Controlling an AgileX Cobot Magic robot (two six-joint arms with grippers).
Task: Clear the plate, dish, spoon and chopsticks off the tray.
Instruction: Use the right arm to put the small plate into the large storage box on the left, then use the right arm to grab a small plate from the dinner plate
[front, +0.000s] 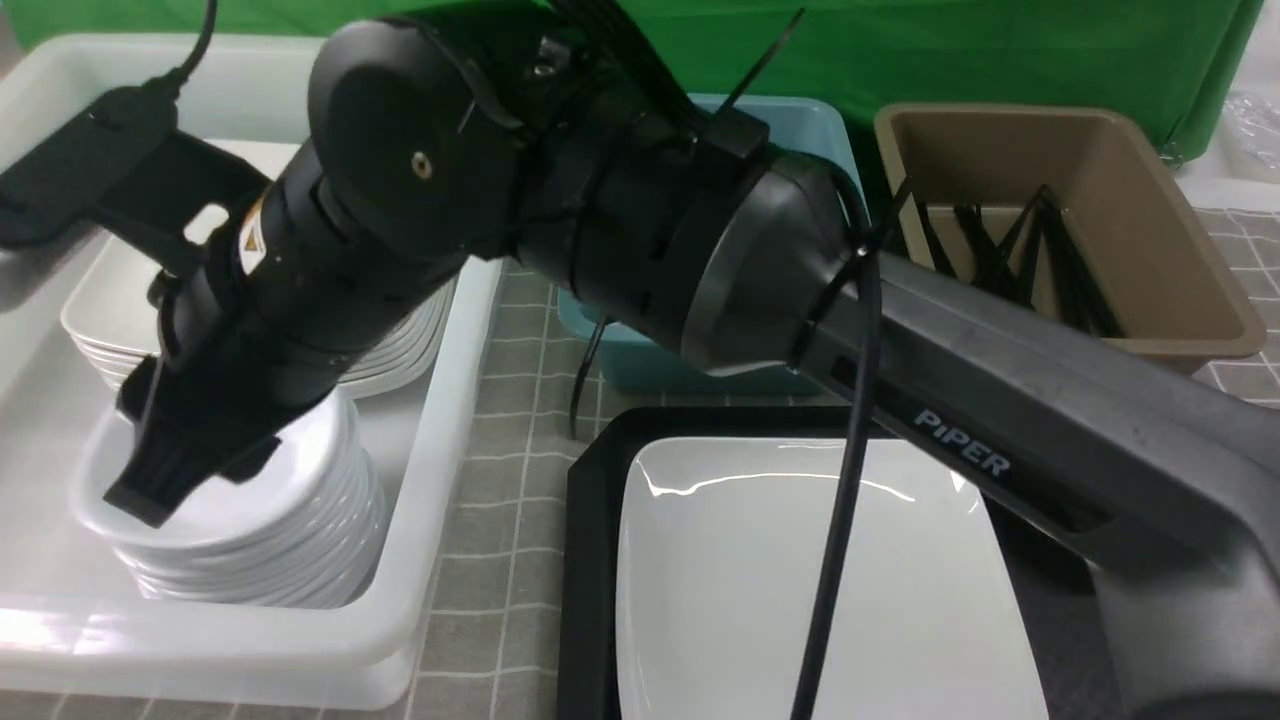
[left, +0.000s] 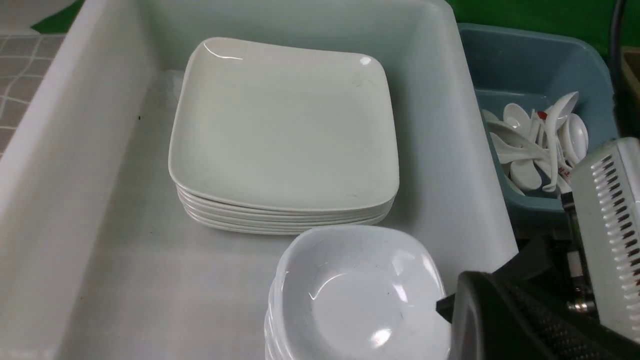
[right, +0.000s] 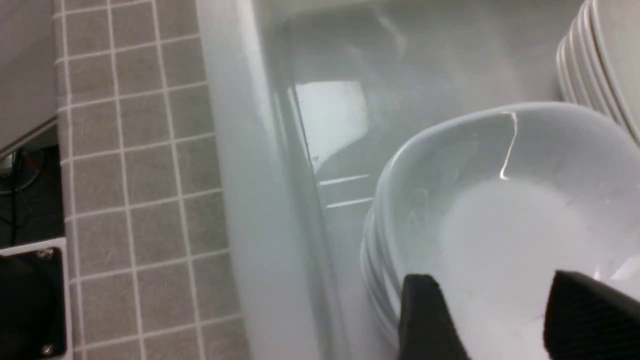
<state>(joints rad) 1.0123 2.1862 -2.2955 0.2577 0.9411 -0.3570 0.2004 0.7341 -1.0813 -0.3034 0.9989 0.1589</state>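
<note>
The white plate (front: 800, 580) lies on the black tray (front: 590, 560) at the front centre. My right arm reaches across to the left over the white bin. There my right gripper (front: 150, 500) (right: 492, 277) hangs open just above a stack of small white dishes. The top dish (front: 260, 490) (left: 360, 295) (right: 500, 200) rests on that stack, with one finger (right: 425, 310) over its rim and the other inside it. In the left wrist view my left gripper (left: 480, 310) shows dark and shut beside the stack. Spoons and chopsticks are in the tubs behind the tray.
The white bin (front: 450, 400) also holds a stack of large plates (left: 285, 135). A teal tub (left: 530, 65) of white cutlery and a brown tub (front: 1160, 220) of black sticks stand behind the tray. The right forearm (front: 1000, 400) crosses over the tray.
</note>
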